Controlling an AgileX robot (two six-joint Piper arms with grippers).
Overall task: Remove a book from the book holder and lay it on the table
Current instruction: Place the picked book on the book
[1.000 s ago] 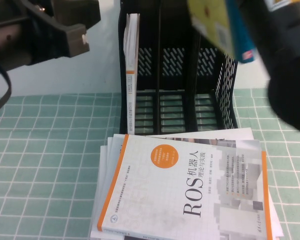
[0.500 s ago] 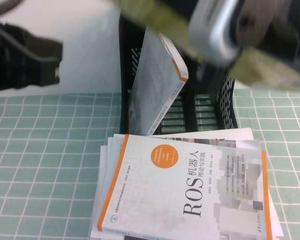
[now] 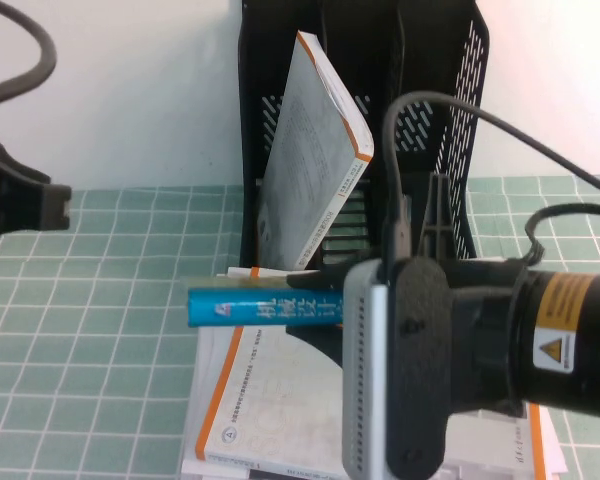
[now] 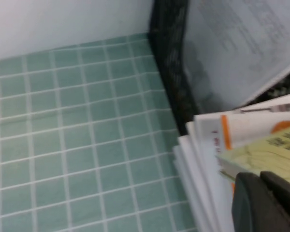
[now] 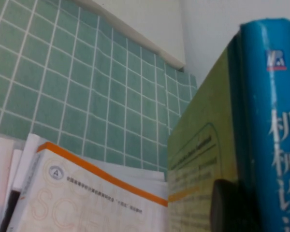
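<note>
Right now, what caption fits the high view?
Right gripper carries the book over the stack; left gripper waits aside.

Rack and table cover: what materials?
Rack: looks like moulded black plastic, matte, with perforated sides and slotted back. Table cover: pale green cloth-like sheet with white grid lines, slightly rippled in the right wrist view; fabric or vinyl, can't tell.

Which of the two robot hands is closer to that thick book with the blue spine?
The right. The right gripper grips the book above the ROS book. The left gripper sits far off at the table's left edge.
</note>
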